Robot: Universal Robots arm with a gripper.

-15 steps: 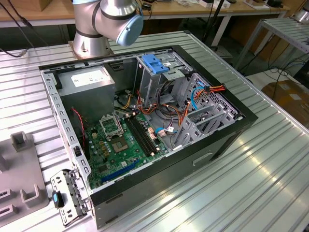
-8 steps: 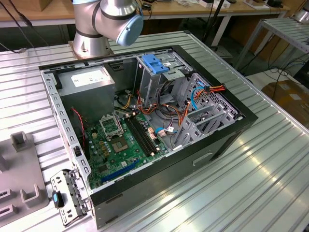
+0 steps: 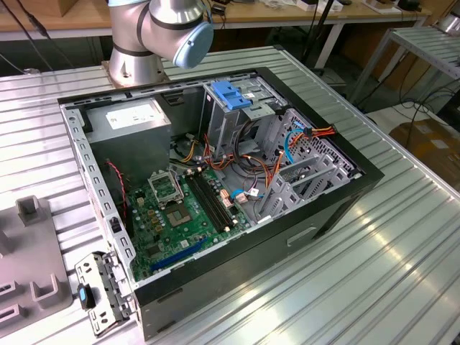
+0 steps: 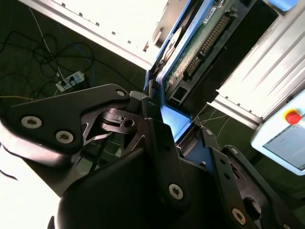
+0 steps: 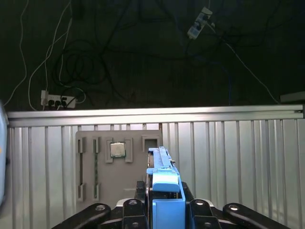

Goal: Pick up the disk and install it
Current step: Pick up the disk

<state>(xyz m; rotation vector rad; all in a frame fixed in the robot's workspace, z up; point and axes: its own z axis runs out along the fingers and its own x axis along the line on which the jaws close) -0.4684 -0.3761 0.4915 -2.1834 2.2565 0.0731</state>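
disk clamped in the gripper, away from the case

the black gripper point(image 5: 166, 210) is closed on the flat rectangular black-and-silver disk point(image 5: 162, 167) with blue plastic side rails, seen edge-on between the fingers in the first wrist view. in the second wrist view the gripper point(image 4: 178, 121) pinches the disk point(image 4: 200, 40) by one end, its green circuit-board face showing. beyond it in the first wrist view lie the ribbed silver metal table point(image 5: 238, 167) and a flat grey fixture tray point(image 5: 128, 176) bearing a square silver processor chip point(image 5: 117, 149). in the exterior view the open black computer case point(image 3: 330, 208) sits on the table point(image 3: 402, 259), holding a green motherboard point(image 3: 180, 215), a grey metal box with a white sticker point(image 3: 133, 122) and a metal cage with a blue plastic top point(image 3: 230, 97).
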